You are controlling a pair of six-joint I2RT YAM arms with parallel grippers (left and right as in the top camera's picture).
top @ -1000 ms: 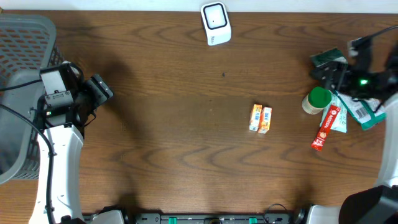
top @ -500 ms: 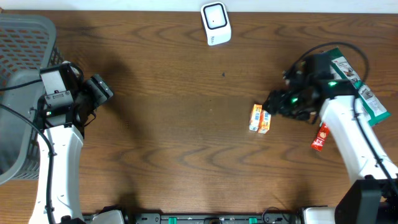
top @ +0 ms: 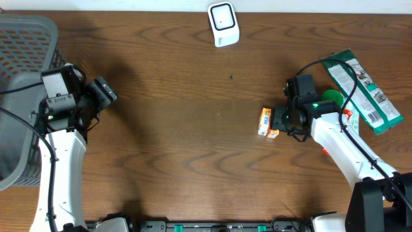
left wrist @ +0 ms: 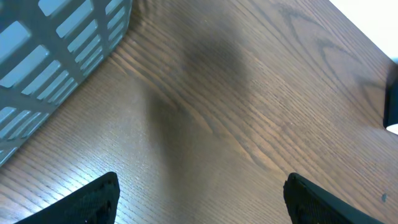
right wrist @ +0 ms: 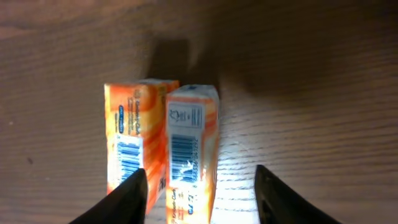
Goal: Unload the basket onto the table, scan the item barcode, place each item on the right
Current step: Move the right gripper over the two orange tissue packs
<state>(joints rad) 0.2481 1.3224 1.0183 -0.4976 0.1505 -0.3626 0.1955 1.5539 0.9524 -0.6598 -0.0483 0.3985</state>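
Where the overhead view looks down on the dark wood-grain table, the right gripper stands over two small orange cardboard cartons lying side by side and touching. The white plastic scanner sits well apart at the far edge.

Left wrist view: the left gripper is spread wide over bare matte wood beside the grey lattice basket, holding nothing.

Right wrist view: the jaws stand apart, straddling the barcode-faced carton without touching it. One finger overlaps the twin carton. A good pinch probably takes one carton only, by its long flat sides. It should be gentle, since thin card dents, and leave the printed barcode uncovered.
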